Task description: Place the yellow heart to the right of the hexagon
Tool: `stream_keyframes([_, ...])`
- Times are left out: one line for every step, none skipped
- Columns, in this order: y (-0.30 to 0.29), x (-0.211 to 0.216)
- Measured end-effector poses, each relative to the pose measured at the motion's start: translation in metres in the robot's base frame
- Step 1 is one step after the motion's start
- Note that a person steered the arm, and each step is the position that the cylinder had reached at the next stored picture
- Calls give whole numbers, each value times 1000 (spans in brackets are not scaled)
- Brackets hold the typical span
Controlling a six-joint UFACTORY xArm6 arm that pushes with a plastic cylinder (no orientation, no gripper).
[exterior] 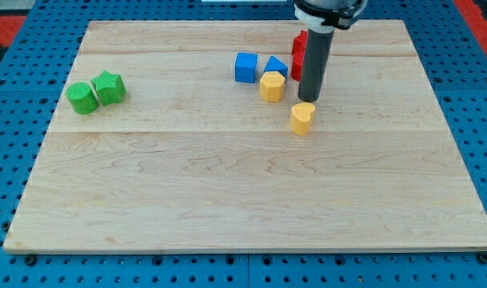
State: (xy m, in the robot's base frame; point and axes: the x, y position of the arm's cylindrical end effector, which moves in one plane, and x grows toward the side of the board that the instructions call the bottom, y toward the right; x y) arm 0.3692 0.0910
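The yellow heart lies on the wooden board, below and to the right of the yellow hexagon. My tip stands just above the heart, at its upper edge, and to the right of the hexagon. The rod rises from the tip toward the view's top.
A blue cube and a blue triangle sit just above and left of the hexagon. A red block is partly hidden behind the rod. A green cylinder and a green star sit together at the view's left.
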Motion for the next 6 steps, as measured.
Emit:
stream_keyframes([-68,-15])
stream_keyframes([-149,-2])
stream_keyframes([-209,1])
stream_keyframes([-211,-2])
stream_keyframes([-84,-2])
stream_keyframes([48,5])
